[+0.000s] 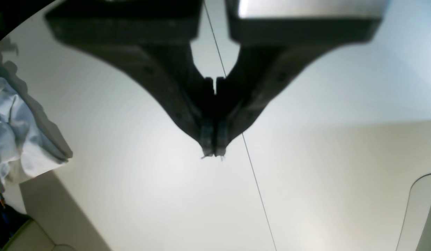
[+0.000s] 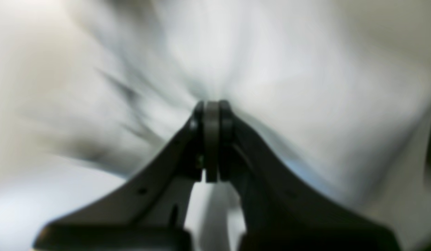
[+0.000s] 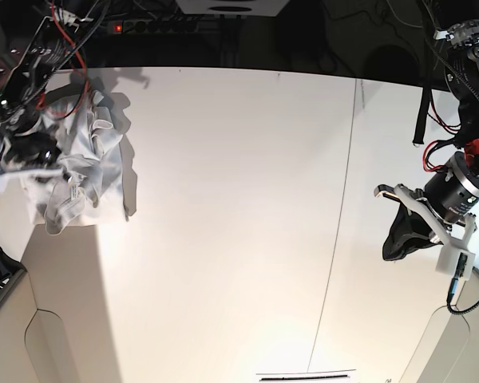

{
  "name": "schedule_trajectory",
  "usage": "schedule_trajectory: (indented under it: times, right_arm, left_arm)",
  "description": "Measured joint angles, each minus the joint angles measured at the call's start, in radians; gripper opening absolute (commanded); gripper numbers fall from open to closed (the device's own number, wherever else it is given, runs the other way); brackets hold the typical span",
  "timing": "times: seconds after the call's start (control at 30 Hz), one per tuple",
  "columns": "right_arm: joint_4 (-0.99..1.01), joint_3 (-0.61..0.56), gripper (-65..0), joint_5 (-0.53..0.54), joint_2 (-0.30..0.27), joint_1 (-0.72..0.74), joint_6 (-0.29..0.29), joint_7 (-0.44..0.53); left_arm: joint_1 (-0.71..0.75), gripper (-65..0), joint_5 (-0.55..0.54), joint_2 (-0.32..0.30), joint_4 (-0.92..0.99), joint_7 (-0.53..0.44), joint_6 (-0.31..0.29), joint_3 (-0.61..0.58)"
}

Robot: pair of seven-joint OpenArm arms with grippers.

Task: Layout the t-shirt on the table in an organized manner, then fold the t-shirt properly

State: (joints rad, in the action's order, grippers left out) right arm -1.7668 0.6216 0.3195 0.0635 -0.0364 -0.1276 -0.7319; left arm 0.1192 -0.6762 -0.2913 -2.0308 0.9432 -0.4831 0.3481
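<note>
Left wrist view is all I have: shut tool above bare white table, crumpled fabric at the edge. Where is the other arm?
Observer: At the table's far corner, the right tool is at the crumpled white fabric t-shirt.
Operator: Gripping it?
Observer: No. The right wrist view shows that tool shut with cloth bunched below its tips.
Operator: Is the shirt lifted?
Observer: No; in the base view it lies in a bunch under the tool, throwing a shadow on the table.
Operator: And my left tool?
Observer: It is far across the table from the shirt, holding nothing.
</note>
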Motion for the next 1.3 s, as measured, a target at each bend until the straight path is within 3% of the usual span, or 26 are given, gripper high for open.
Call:
schedule_trajectory:
  times: [0.13, 0.23, 0.37, 0.43, 0.53, 0.63, 0.8, 0.93, 1.1, 1.3]
  right_arm:
    - [-0.113, -0.021, -65.0, 0.092, 0.002, 0.034, -0.116, -0.008]
    - [-0.15, -0.04, -65.0, 0.146, 0.003, 0.014, -0.218, -0.071]
    - [-0.165, -0.087, -65.0, 0.351, 0.0, 0.017, -0.469, -0.201]
    - [-0.167, -0.128, -65.0, 0.46, 0.001, -0.003, -0.475, -0.303]
    - [-0.166, -0.189, -65.0, 0.523, 0.0, -0.046, -0.475, -0.424]
    - [-0.188, -0.225, -65.0, 0.555, -0.014, -0.106, -0.475, -0.447]
    - [-0.266, -0.21, -65.0, 0.542, -0.077, -0.307, -0.47, -0.506]
    - [-0.322, -0.164, -65.0, 0.553, -0.121, -0.49, -0.465, -0.503]
    - [-0.329, -0.089, -65.0, 0.525, -0.169, -0.675, -0.467, -0.502]
    - [-0.328, -0.067, -65.0, 0.461, -0.233, -0.734, -0.468, -0.457]
  left_arm:
    - [0.0, -65.0, -0.009, 0.0, 0.0, 0.0, 0.0, 0.0]
    - [0.0, -65.0, -0.008, 0.0, 0.0, 0.0, -0.001, 0.0]
    - [0.0, -65.0, -0.007, 0.0, 0.0, 0.0, -0.003, -0.001]
    - [0.0, -65.0, 0.013, 0.0, 0.0, 0.0, -0.003, -0.001]
    - [0.003, -65.0, 0.068, 0.0, 0.0, 0.006, -0.022, 0.002]
    - [0.035, -65.0, 0.07, -0.018, 0.0, 0.055, -0.027, 0.027]
    - [0.222, -65.0, 0.044, -0.079, 0.0, 0.135, -0.027, 0.138]
    - [0.352, -65.0, -0.067, -0.122, 0.0, 0.247, -0.034, 0.243]
    - [0.56, -65.0, -0.103, -0.149, 0.0, 0.258, -0.034, 0.381]
    - [0.682, -65.0, -0.121, -0.144, 0.069, 0.179, -0.042, 0.391]
